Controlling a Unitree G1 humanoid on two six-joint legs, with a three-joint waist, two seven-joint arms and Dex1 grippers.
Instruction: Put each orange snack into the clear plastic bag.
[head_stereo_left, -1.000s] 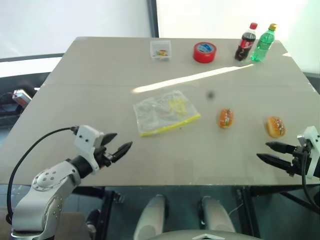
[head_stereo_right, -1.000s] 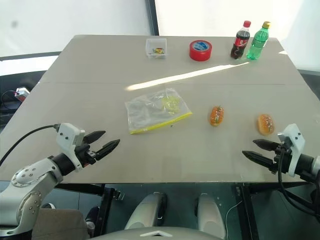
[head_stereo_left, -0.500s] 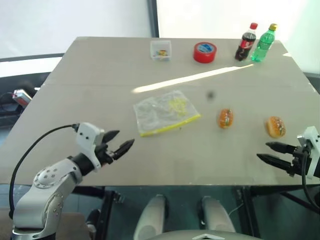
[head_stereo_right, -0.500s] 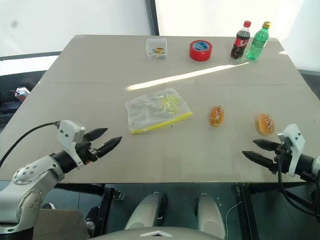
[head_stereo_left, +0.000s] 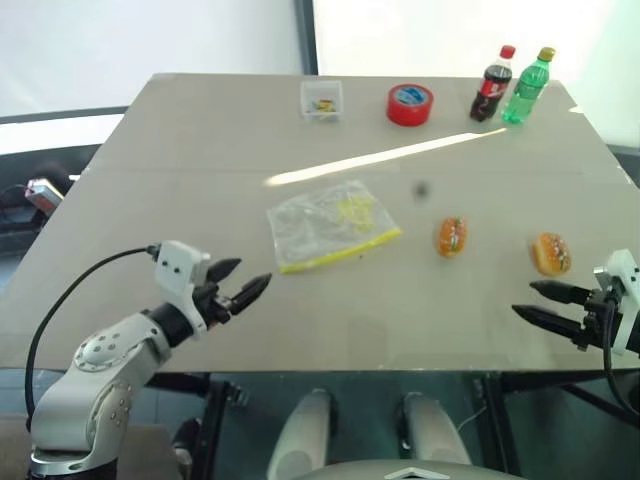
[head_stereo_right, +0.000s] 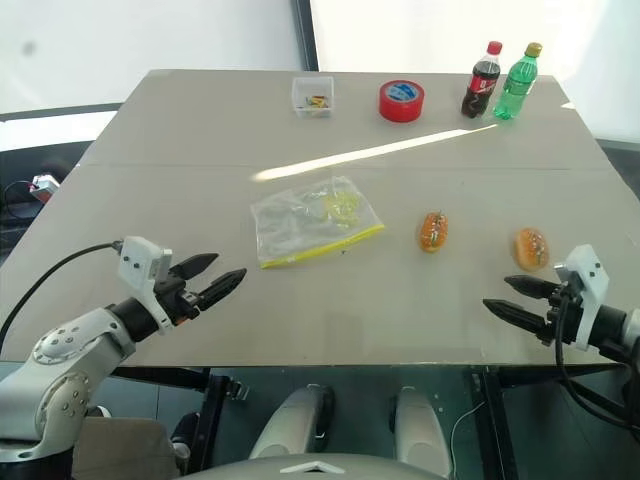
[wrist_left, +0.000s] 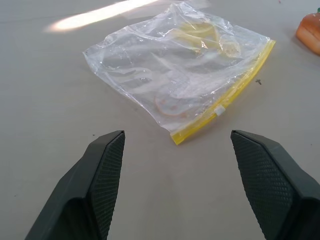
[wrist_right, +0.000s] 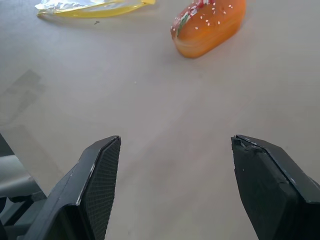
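So the clear plastic bag (head_stereo_left: 332, 224) was lying flat in the middle of the table (head_stereo_left: 200, 130), yellow zip strip along its near-right edge, and it looked empty of snacks. Both orange snacks were off to its right, sitting on bare table: the nearer-to-bag one (head_stereo_left: 451, 237) just right of the bag, the other one (head_stereo_left: 550, 253) further right, near the table's right edge. Neither was touching the bag or each other.

What changed over the last second? Honestly not much. The left gripper (head_stereo_left: 247, 284) had crept a little forward and toward the bag from the near-left edge, fingers spread wide with nothing between them. In the left wrist view the bag (wrist_left: 179, 65) sat straight ahead between the two open fingers (wrist_left: 105, 170), still clearly apart from them. The right gripper (head_stereo_left: 535, 303) hadn't budged, parked at the near-right edge, also wide open and empty, just near of the far-right snack.

My read: this was the very start, zero snacks bagged, and the left arm seemed to be lining up on the bag while the right waited for a snack.

Head count:
- 2 orange snacks
- 1 clear bag
- 1 small clear box (head_stereo_left: 321, 100) at the far edge
- 1 red tape roll (head_stereo_left: 409, 104) right of it
- 2 bottles at the far right, one cola (head_stereo_left: 491, 84), one green (head_stereo_left: 526, 86)
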